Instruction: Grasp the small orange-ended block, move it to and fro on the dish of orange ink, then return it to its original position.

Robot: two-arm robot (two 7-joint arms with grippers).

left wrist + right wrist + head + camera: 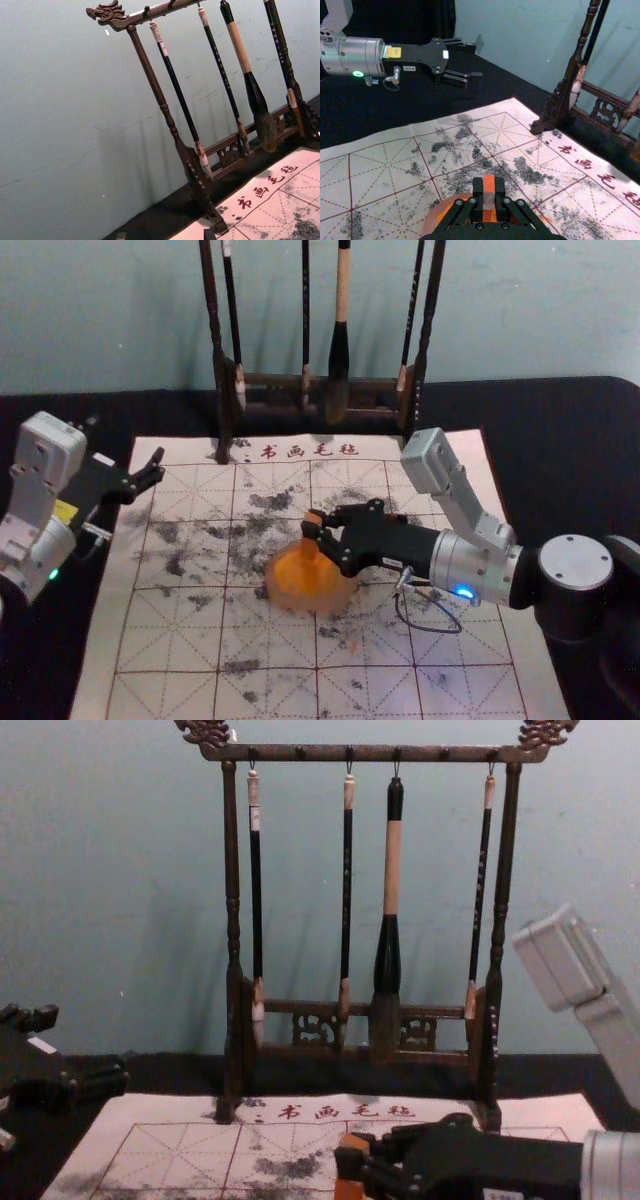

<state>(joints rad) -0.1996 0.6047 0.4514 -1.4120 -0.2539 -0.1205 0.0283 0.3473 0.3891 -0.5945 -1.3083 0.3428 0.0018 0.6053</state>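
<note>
One orange-topped block, in right pincer

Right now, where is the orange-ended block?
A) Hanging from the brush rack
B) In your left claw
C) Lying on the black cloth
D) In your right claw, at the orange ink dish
D: the right claw grips the block between its fingers, at the orange ink dish.

My head looks forward and down on the mat; lower chest and both wrists share the rack, nearer.
</note>
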